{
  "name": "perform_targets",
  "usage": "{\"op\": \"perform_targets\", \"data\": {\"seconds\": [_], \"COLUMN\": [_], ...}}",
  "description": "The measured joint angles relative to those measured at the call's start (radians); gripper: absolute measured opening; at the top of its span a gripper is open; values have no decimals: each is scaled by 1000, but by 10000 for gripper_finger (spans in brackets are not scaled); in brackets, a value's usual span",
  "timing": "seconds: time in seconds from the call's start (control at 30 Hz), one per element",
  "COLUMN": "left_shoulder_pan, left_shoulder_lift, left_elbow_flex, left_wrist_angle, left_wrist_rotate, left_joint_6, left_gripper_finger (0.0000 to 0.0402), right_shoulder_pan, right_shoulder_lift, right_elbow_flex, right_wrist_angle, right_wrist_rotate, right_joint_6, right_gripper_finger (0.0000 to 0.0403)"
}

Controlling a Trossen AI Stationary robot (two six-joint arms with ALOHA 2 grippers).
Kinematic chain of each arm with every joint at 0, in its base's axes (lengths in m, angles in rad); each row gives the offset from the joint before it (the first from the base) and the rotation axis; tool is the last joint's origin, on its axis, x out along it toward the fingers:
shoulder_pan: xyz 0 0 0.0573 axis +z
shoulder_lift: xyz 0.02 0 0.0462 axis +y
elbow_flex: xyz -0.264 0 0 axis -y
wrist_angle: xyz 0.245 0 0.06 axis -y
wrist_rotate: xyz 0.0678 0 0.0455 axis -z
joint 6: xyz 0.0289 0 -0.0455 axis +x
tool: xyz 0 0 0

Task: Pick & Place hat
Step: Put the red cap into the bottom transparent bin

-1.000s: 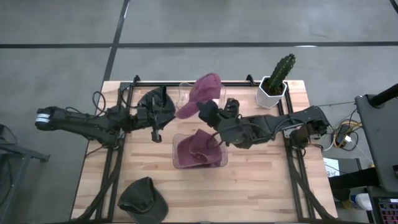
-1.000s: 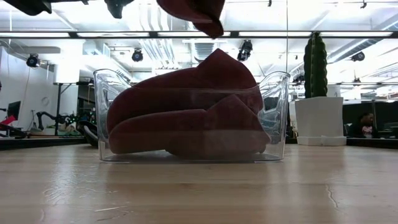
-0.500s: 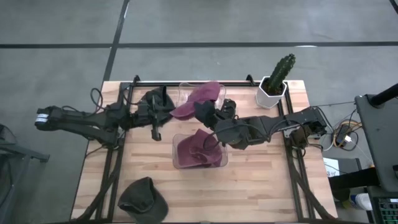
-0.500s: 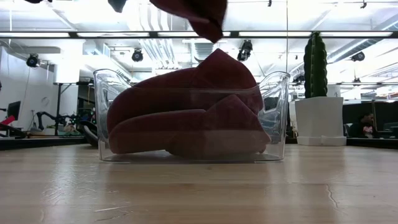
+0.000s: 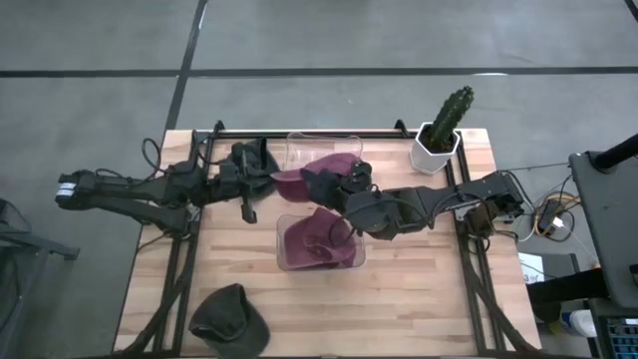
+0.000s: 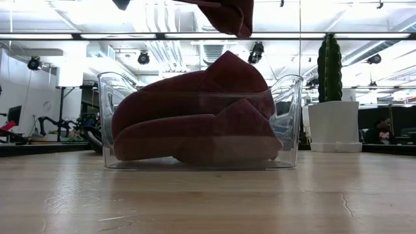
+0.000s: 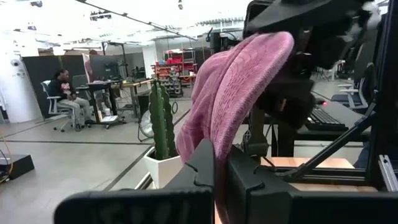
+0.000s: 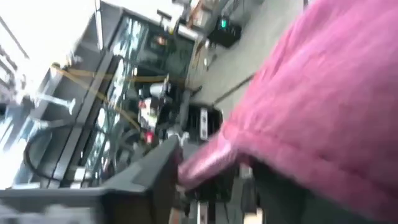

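Above table (image 5: 419, 299), hat (image 5: 317, 170) between hands

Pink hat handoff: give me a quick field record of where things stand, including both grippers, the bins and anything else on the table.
held hat: pink hat, in the air between both grippers, above the back bin
left gripper: shut on the pink hat's edge
right gripper: letting go of the pink hat
front bin: clear bin holding maroon hats
back bin: clear bin, contents hidden under the held hat
spare hat: dark green hat at the table's front left
other: potted cactus at the back right corner
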Motion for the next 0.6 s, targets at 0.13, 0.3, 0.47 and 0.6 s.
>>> {"op": "perform_targets", "data": {"seconds": [0.13, 0.3, 0.47, 0.6], "left_shoulder_pan": [7, 10, 23, 38], "left_shoulder_lift": [-2, -18, -36, -44], "left_elbow_flex": [0, 8, 9, 9], "left_wrist_angle": [-11, -38, -70, -136], "left_wrist_rotate": [-9, -11, -16, -22], "left_joint_6": [-40, -170, -372, -523], "left_gripper_finger": [6, 6, 6, 6], "right_shoulder_pan": [1, 4, 7, 7], "right_shoulder_lift": [0, 0, -2, -7], "right_elbow_flex": [0, 0, 0, 0], "right_wrist_angle": [3, 3, 42, 84], "right_wrist_rotate": [-121, -300, -511, -706], "right_joint_6": [-9, -78, -144, -271], "right_gripper_finger": [257, 289, 295, 289]}}
